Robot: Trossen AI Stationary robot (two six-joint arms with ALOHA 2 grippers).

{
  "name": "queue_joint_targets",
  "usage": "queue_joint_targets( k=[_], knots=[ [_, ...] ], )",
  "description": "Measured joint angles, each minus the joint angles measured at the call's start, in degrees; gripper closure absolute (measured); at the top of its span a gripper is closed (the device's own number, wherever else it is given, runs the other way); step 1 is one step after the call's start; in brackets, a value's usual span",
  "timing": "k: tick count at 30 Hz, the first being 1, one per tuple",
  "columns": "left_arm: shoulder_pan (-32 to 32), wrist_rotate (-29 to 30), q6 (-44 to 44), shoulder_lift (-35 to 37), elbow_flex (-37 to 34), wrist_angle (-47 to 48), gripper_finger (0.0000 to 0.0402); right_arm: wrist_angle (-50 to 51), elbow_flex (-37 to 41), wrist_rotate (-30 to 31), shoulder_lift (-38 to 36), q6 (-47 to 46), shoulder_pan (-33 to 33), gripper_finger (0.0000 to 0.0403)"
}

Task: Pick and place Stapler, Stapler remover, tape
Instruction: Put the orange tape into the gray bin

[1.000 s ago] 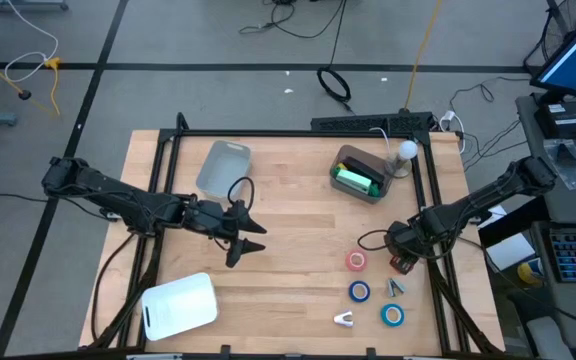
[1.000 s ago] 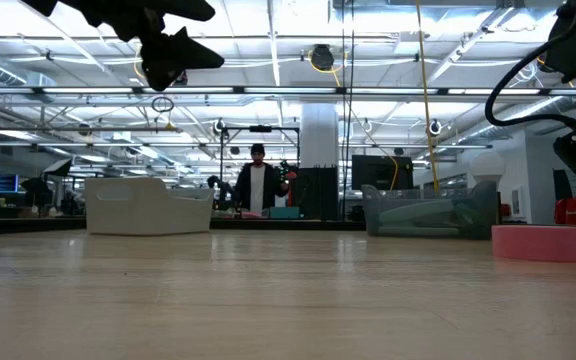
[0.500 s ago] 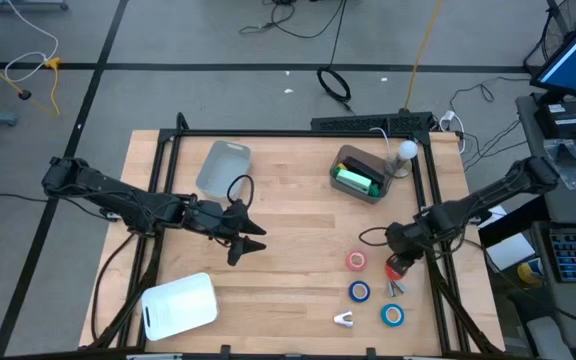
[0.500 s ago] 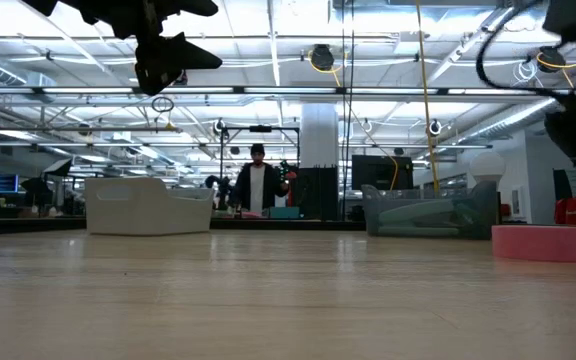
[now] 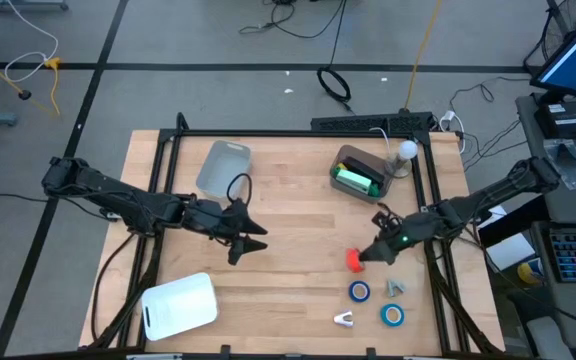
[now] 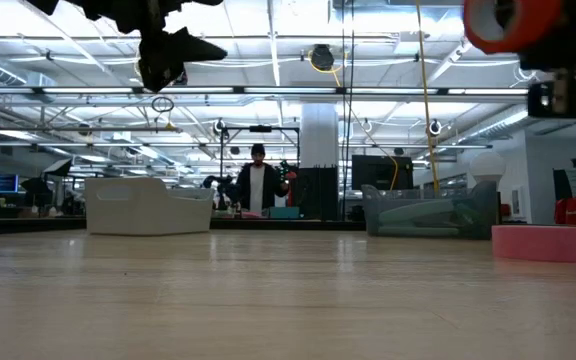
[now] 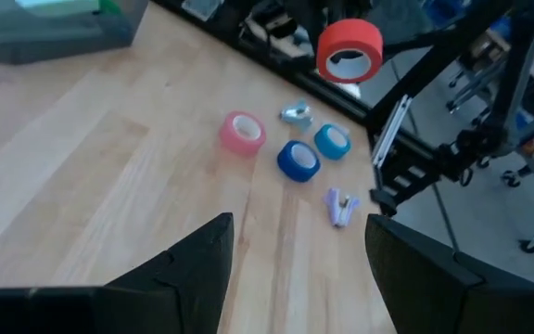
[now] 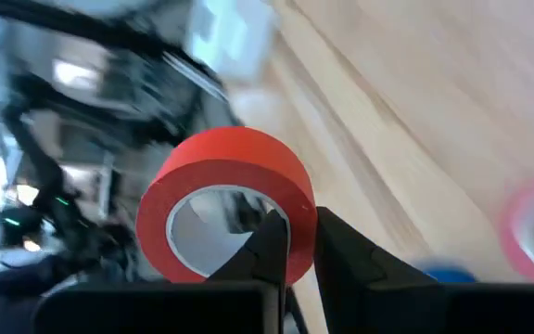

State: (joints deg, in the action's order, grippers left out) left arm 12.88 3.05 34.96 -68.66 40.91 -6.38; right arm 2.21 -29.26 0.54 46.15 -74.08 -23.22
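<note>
My right gripper (image 5: 365, 255) is shut on a red tape roll (image 5: 353, 260) and holds it in the air over the table's right part. Under and beside it a pink roll (image 7: 242, 133) and two blue rolls (image 5: 359, 291) (image 5: 393, 315) lie flat on the wood. A grey staple remover (image 5: 395, 287) and a white one (image 5: 344, 319) lie near them. A green stapler (image 5: 356, 181) lies in a grey bin (image 5: 343, 158) at the far right. My left gripper (image 5: 260, 238) hangs open above the table's middle, touching nothing. My right gripper pinches the red roll's wall (image 8: 297, 215), one finger (image 8: 265, 243) inside the ring's hole and the other (image 8: 336, 249) outside. The fingers come nearly level from the table's right side. The roll is lifted clear of the table and stands on edge.
A clear bin (image 5: 224, 168) stands at the far left of the table and a white bin (image 5: 178, 305) at the near left. A white ball on a stand (image 5: 406, 152) is beside the grey bin. Bare wood lies between the arms.
My right gripper has risen from the table's right edge with the red roll, tipped from pointing down to nearly level, and swung toward the table's middle. The roll has gone from the table surface to well clear of it, above the pink roll.
</note>
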Motion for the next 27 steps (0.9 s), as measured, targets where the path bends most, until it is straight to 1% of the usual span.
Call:
queue_joint_targets(
  k=[4, 6, 11, 16, 19, 27],
  knots=[
    [0.0, 0.2, -0.2, 0.0, 0.0, -2.8, 0.0156, -8.2, 0.0, 4.1, 1.8, 4.0, 0.0, 0.0377],
    [0.0, 1.5, -0.3, 0.0, 0.0, -3.9, 0.0156, -12.0, 0.0, 5.5, 3.3, 6.0, 0.3, 0.0377],
    [0.0, 5.1, -0.2, 0.0, 0.0, -6.2, 0.0156, -25.9, 0.0, 5.5, 7.9, 12.1, 2.2, 0.0377],
    [0.0, 5.6, -0.2, 0.0, 0.0, -8.0, 0.0156, -39.4, 0.0, 5.4, 13.3, 17.9, 4.4, 0.0377],
    [0.0, 5.6, 0.1, 0.0, 0.0, -9.3, 0.0156, -44.4, 0.0, 5.4, 16.7, 20.5, 5.8, 0.0377],
    [0.0, 6.7, -0.1, 0.0, 0.0, -14.6, 0.0156, -51.4, 0.0, 5.5, 25.1, 24.5, 9.1, 0.0377]
  ],
)
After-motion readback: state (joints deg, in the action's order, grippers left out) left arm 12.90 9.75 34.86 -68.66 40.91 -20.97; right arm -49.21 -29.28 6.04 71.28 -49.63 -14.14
